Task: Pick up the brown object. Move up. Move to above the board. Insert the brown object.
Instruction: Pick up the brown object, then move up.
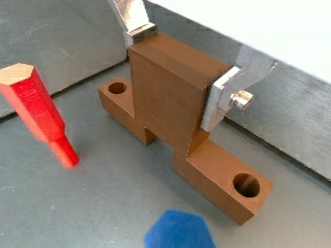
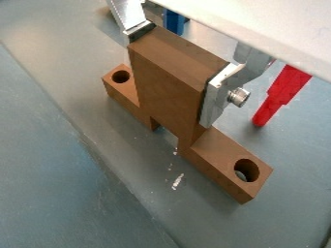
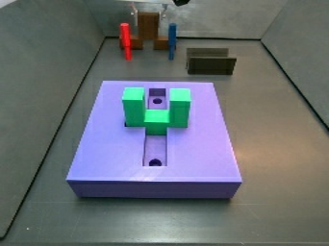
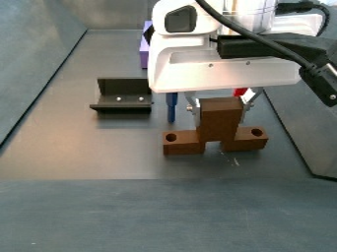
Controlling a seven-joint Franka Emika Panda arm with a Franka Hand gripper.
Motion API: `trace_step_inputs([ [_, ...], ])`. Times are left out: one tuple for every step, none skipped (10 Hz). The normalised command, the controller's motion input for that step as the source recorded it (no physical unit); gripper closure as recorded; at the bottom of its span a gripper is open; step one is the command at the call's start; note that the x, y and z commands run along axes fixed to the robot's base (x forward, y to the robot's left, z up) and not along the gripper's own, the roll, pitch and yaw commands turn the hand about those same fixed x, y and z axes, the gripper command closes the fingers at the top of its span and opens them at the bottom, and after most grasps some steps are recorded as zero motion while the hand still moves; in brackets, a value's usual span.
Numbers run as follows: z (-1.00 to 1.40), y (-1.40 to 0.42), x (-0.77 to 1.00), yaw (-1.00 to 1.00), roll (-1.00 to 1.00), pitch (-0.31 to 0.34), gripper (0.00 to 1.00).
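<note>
The brown object (image 1: 175, 102) is a wood-brown bar with a round hole at each end and an upright block on its middle. It shows in both wrist views (image 2: 175, 92) and both side views (image 3: 148, 21) (image 4: 218, 123), and its bar lies on the grey floor. My gripper (image 1: 181, 70) (image 2: 179, 66) is shut on the upright block, with one silver finger flat against each side. The lavender board (image 3: 193, 144) with the green U-shaped block (image 3: 157, 108) lies apart from it, in the middle of the floor.
A thin red peg (image 1: 39, 111) (image 3: 126, 38) and a blue peg (image 1: 179, 231) (image 3: 171, 36) stand close beside the brown object. The dark olive open box (image 3: 211, 62) (image 4: 121, 96) sits a little to one side. Grey walls enclose the floor.
</note>
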Motion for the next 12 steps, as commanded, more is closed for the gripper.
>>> trace_step_inputs([
  [0.0,0.0,0.0,0.0,0.0,0.0,1.0],
  [0.0,0.0,0.0,0.0,0.0,0.0,1.0],
  [0.0,0.0,0.0,0.0,0.0,0.0,1.0],
  [0.0,0.0,0.0,0.0,0.0,0.0,1.0],
  [0.0,0.0,0.0,0.0,0.0,0.0,1.0],
  [0.0,0.0,0.0,0.0,0.0,0.0,1.0],
  [0.0,0.0,0.0,0.0,0.0,0.0,1.0],
  [0.0,0.0,0.0,0.0,0.0,0.0,1.0],
  [0.0,0.0,0.0,0.0,0.0,0.0,1.0],
  [0.0,0.0,0.0,0.0,0.0,0.0,1.0],
  [0.0,0.0,0.0,0.0,0.0,0.0,1.0],
  [0.83,0.0,0.0,0.0,0.0,0.0,1.0],
])
